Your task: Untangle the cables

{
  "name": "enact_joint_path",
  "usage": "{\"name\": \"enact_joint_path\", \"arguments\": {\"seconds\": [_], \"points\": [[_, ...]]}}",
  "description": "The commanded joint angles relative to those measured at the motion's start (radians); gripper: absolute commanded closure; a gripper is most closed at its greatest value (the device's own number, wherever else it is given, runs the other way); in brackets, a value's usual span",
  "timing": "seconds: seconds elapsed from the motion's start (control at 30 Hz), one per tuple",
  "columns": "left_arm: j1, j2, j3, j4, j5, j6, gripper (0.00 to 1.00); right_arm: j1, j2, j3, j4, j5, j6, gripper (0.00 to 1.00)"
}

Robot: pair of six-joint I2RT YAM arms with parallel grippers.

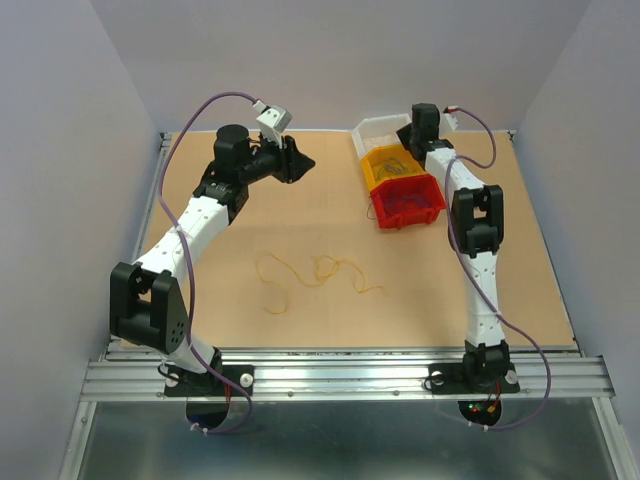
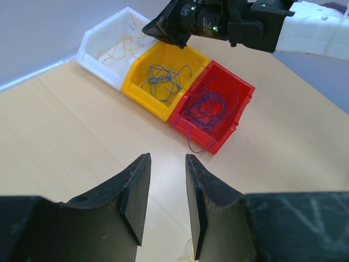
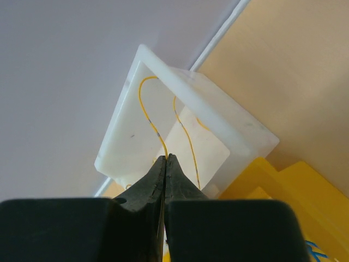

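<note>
Yellow cable (image 3: 155, 131) seemingly between right end effector (image 3: 165, 158) tips

No text, label, brand name, number or sign can be read in any of the three views.

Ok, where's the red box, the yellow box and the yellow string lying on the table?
red bin (image 2: 188, 128), left wrist view, on its near wall.
yellow bin (image 2: 143, 100), left wrist view, on its near wall.
loose yellow cable (image 1: 325, 267), top view, on its tangled middle.
</note>
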Motion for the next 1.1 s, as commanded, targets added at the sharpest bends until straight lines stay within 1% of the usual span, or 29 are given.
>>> {"name": "enact_joint_path", "arguments": {"seconds": [0.0,0.03,0.1,0.17,0.23,0.27,0.3,0.33,0.37,0.4,0.43,0.47,0.53,0.57,0.6,0.63,0.7,0.77,0.8,0.87,0.93,1.03,1.07], "points": [[0.002,-0.011,0.028,0.025,0.003,0.017,0.57,0.021,0.015,0.085,0.034,-0.016,-0.036,0.97],[0.002,-0.012,0.028,0.024,0.001,0.017,0.57,0.021,0.013,0.087,0.032,-0.019,-0.050,0.84],[0.002,-0.014,0.028,0.021,-0.008,0.024,0.57,0.023,-0.014,0.072,0.032,-0.004,-0.079,0.69],[0.002,-0.014,0.032,0.014,-0.017,0.034,0.55,0.029,-0.065,0.032,0.032,0.017,-0.104,0.63],[0.002,-0.011,0.042,-0.006,-0.034,0.044,0.52,0.035,-0.105,-0.006,0.034,0.049,-0.144,0.57],[0.002,-0.011,0.045,-0.012,-0.039,0.049,0.50,0.043,-0.126,-0.026,0.032,0.060,-0.161,0.56],[0.001,-0.009,0.051,-0.019,-0.048,0.060,0.46,0.047,-0.177,-0.080,0.032,0.074,-0.191,0.55],[0.001,-0.011,0.052,-0.032,-0.052,0.066,0.45,0.053,-0.200,-0.109,0.034,0.103,-0.205,0.50],[0.001,-0.011,0.052,-0.036,-0.059,0.070,0.44,0.060,-0.223,-0.140,0.034,0.112,-0.220,0.49],[0.001,-0.014,0.051,-0.045,-0.072,0.069,0.42,0.063,-0.276,-0.210,0.034,0.125,-0.248,0.48],[0.001,-0.014,0.052,-0.050,-0.082,0.099,0.41,0.064,-0.300,-0.243,0.035,0.123,-0.263,0.48],[0.001,-0.012,0.051,-0.053,-0.086,0.106,0.41,0.064,-0.330,-0.282,0.035,0.122,-0.282,0.41],[0.001,-0.012,0.045,-0.067,-0.099,0.132,0.39,0.064,-0.401,-0.345,0.045,0.105,-0.354,0.40],[-0.004,-0.011,0.045,-0.075,-0.102,0.141,0.38,0.064,-0.421,-0.406,0.048,0.094,-0.374,0.39],[-0.008,-0.008,0.049,-0.090,-0.109,0.152,0.38,0.064,-0.435,-0.430,0.063,0.076,-0.433,0.39],[-0.024,0.002,0.057,-0.120,-0.126,0.181,0.37,0.064,-0.450,-0.460,0.069,0.030,-0.463,0.39],[-0.047,0.008,0.065,-0.153,-0.148,0.213,0.37,0.064,-0.455,-0.484,0.071,0.002,-0.498,0.40],[-0.073,0.017,0.062,-0.193,-0.178,0.273,0.37,0.064,-0.447,-0.499,0.071,-0.042,-0.539,0.43],[-0.102,0.026,0.060,-0.214,-0.198,0.299,0.36,0.064,-0.443,-0.507,0.071,-0.088,-0.582,0.44],[-0.132,0.038,0.056,-0.262,-0.207,0.377,0.36,0.064,-0.423,-0.508,0.069,-0.125,-0.624,0.44],[-0.172,0.057,0.043,-0.311,-0.241,0.418,0.35,0.066,-0.409,-0.510,0.069,-0.151,-0.676,0.44],[-0.206,0.072,0.002,-0.343,-0.246,0.498,0.29,0.066,-0.374,-0.487,0.071,-0.183,-0.730,0.43],[-0.212,0.077,-0.007,-0.351,-0.246,0.514,0.28,0.066,-0.366,-0.482,0.069,-0.193,-0.739,0.43]]}}
